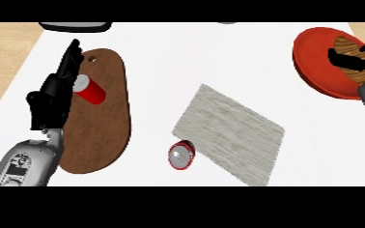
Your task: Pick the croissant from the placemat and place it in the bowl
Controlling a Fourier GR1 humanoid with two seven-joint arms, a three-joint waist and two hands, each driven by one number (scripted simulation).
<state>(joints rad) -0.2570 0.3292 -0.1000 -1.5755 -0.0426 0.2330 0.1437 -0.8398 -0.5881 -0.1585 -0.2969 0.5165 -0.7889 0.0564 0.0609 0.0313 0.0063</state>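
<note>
nearest the view's left edge, the left hand [61, 84] rests open, fingers straight, over a brown cutting board [100, 125] beside a red can [91, 90] lying on it. a second can [181, 155] touches the near corner of the grey placemat [231, 133], which lies bare on the white surface [185, 53]. the croissant [347, 58] sits in the red bowl [317, 65] at far right, with the right hand [345, 58] curled dark across it; whether it has let go i cannot tell. to finish well, i judge the fingers should spread fully, then lift straight up so the croissant isn't dragged out.
</note>
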